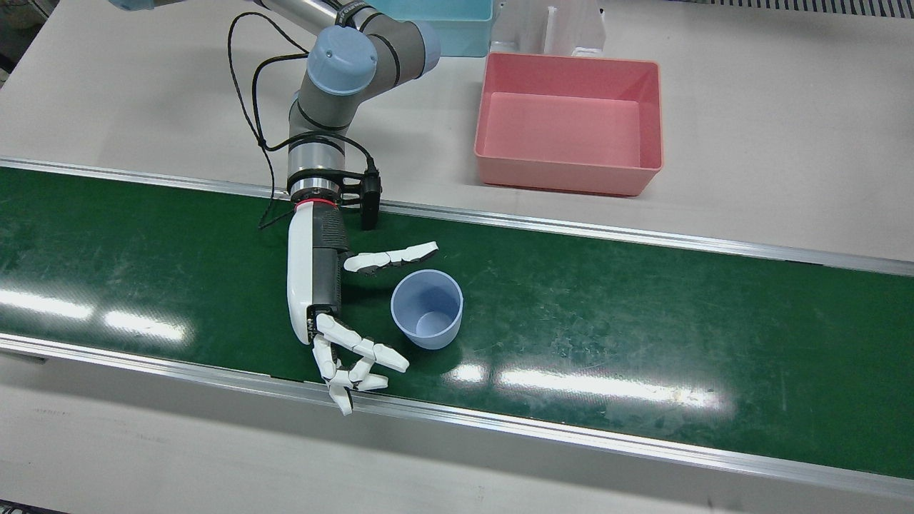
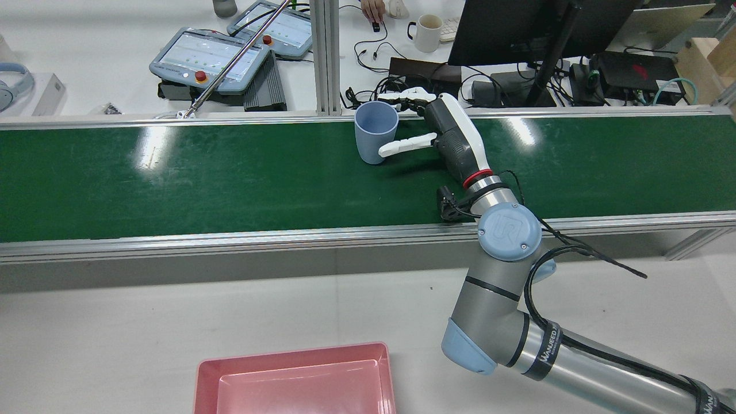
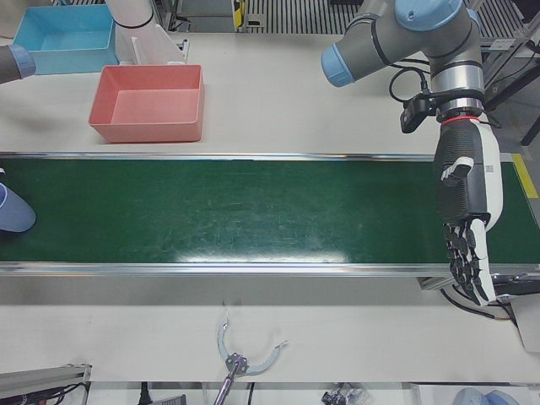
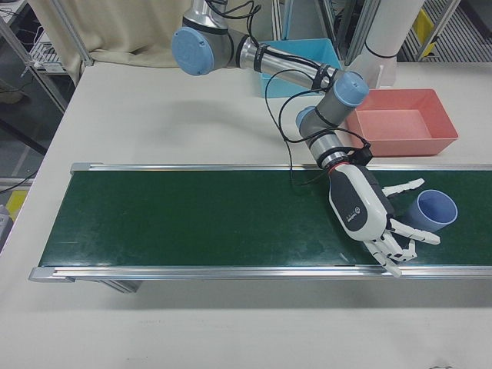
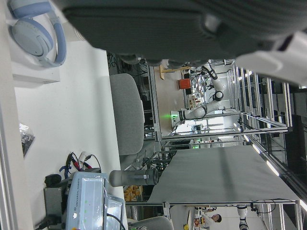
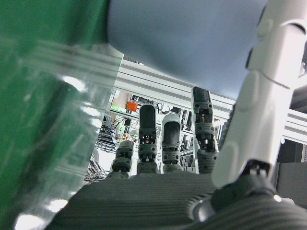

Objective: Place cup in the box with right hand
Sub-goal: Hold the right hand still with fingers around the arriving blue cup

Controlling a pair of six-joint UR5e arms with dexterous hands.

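The pale blue plastic cup (image 1: 427, 308) stood upright on the dark green conveyor belt (image 1: 643, 321), near the belt's front edge and well apart from the shallow pink plastic box (image 1: 569, 128), which sat empty on the white table (image 1: 785, 143) behind the belt. The right hand (image 1: 335, 300) lay just beside the cup with its white fingers (image 1: 389, 258) spread apart around it, grasping nothing; whether any finger touched the cup wall could not be told. In the left-front view the left hand (image 3: 466, 221) hung over the belt's far end, fingers pointing down and loosely apart, holding nothing.
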